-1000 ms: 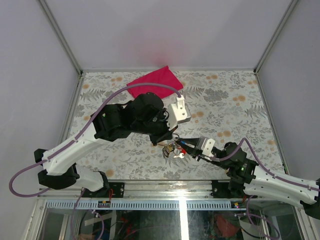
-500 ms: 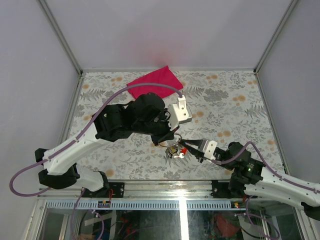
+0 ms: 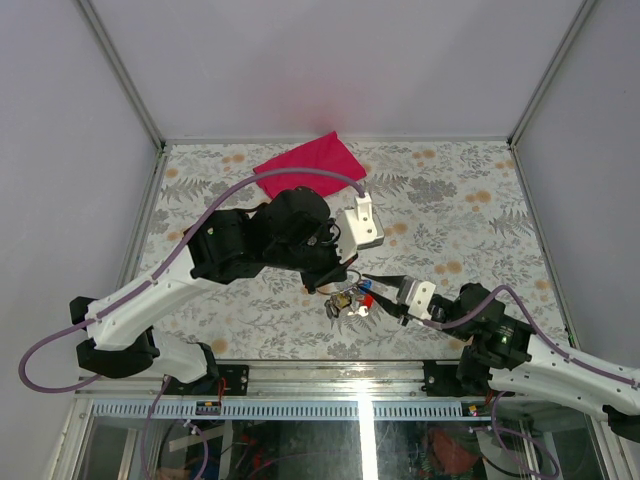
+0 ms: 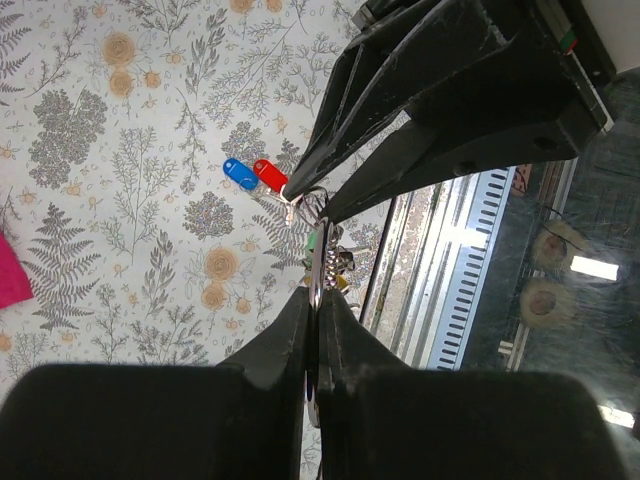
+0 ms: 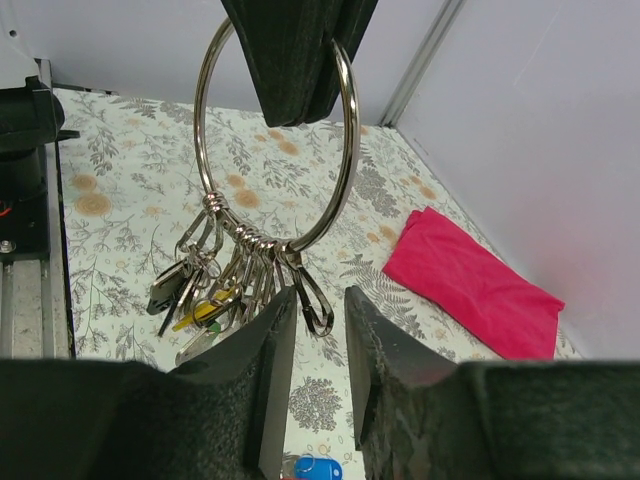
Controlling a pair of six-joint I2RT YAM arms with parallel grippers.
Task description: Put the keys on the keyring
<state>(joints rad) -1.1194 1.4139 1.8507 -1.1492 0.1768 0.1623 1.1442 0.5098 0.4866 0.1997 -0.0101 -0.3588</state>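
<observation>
"Two grippers meet over the near middle of the table (image 3: 470, 200). What is the nearer one doing?" asks the desk.

"The right gripper (image 5: 320, 300) reaches in low from the near right corner. Its fingers stand a narrow gap apart and clamp nothing that shows," says the photographer. "Just past its tips, in the left wrist view, the blue key (image 4: 238, 173) and the red key (image 4: 270, 175) sit with their plastic heads side by side. They appear to hang well above the flowered tabletop. Whether their blades touch the ring, I cannot tell."

"And the ring itself?"

"The keyring (image 5: 245, 243) hangs upright just beyond those fingertips. Its top is pinched between the closed fingers of the left gripper (image 4: 312, 298), which comes down from above. A bunch of keys with heads of mixed colours dangles from the bottom of the ring, off to one side of the right gripper's fingers."

"Anything further back?"

"Only a magenta cloth (image 3: 308, 165), folded and lying flat at the far edge of the table, left of centre. It is well apart from both grippers."
</observation>
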